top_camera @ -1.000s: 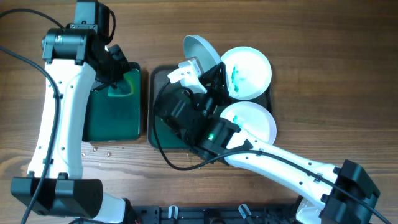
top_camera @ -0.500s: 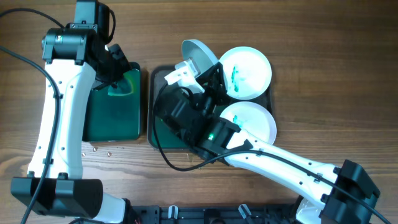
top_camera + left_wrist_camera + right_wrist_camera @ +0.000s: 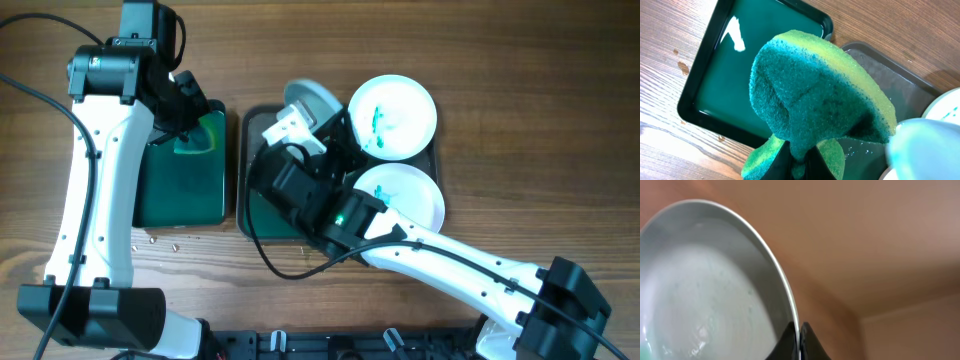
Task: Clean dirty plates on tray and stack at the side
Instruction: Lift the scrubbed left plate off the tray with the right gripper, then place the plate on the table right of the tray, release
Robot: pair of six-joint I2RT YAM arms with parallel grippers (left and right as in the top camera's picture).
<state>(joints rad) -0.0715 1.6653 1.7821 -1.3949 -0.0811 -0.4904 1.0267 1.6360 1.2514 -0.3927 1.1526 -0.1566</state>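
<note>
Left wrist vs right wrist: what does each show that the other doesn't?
Left wrist only: sponge pinched in the left pincer, small tray, a corner of the big tray, wood table. Right wrist only: right pincer clamped on the plate rim, with the plate's inside face close up. Both: probably that same plate, only a pale blur at the left wrist's lower right.

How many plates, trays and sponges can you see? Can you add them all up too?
Plates: 3, one held up tilted, one smeared teal, one next to it.
Trays: 2, the big dark tray with plates on it and the smaller green tray.
Sponge: 1.
Total: 6.
</note>
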